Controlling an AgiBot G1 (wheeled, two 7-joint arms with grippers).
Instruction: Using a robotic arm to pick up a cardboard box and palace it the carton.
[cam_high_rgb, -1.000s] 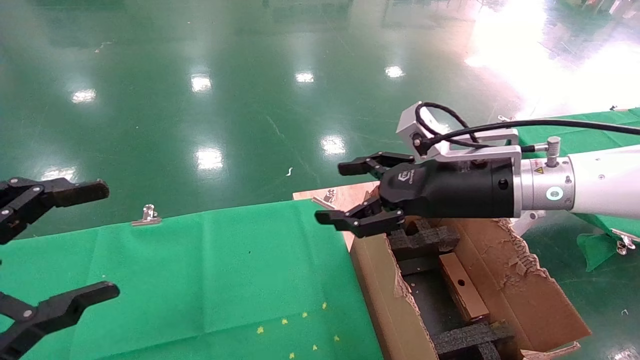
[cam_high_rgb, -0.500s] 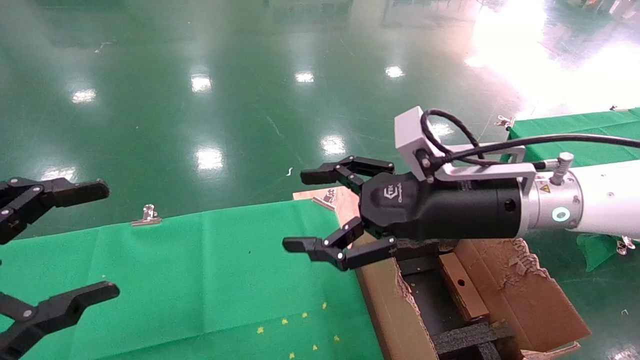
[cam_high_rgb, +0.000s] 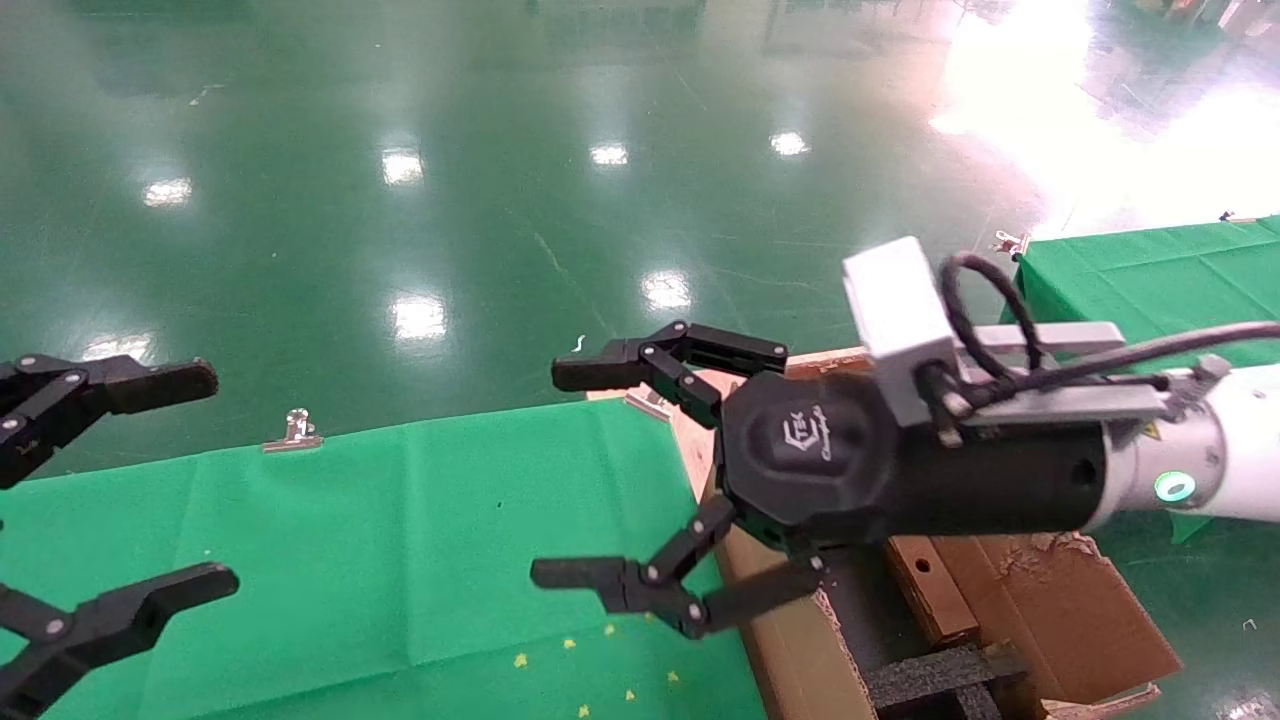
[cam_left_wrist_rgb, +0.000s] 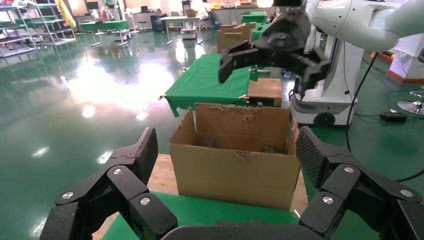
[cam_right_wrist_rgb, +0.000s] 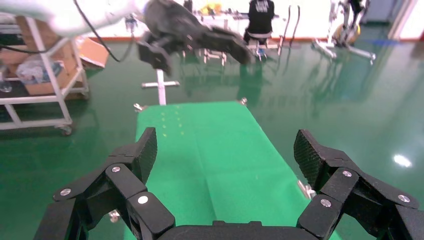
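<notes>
The robotic arm, my right one (cam_high_rgb: 1240, 440), reaches from the right with its teal ring lit. Its gripper (cam_high_rgb: 570, 472) is open and empty, held above the edge of the green table beside the carton (cam_high_rgb: 785, 645). The cardboard box (cam_high_rgb: 935, 600), small and brown with a round hole, lies inside the carton between black foam inserts (cam_high_rgb: 930, 680). My left gripper (cam_high_rgb: 190, 482) is open and empty at the far left. The left wrist view shows the carton (cam_left_wrist_rgb: 235, 170) straight ahead with the right gripper (cam_left_wrist_rgb: 272, 52) above it. The right wrist view shows only green cloth between its fingers (cam_right_wrist_rgb: 146, 150).
The green-clothed table (cam_high_rgb: 400, 540) fills the lower left, with metal clips (cam_high_rgb: 297, 430) on its far edge. The carton rests on a wooden board (cam_high_rgb: 700, 395). A second green table (cam_high_rgb: 1140, 265) stands at the back right. Glossy green floor lies beyond.
My right gripper has moved away from above the carton, leftward and nearer over the green table's edge, and its fingers have stayed open. The small box stays in the carton. My left arm has not moved.
</notes>
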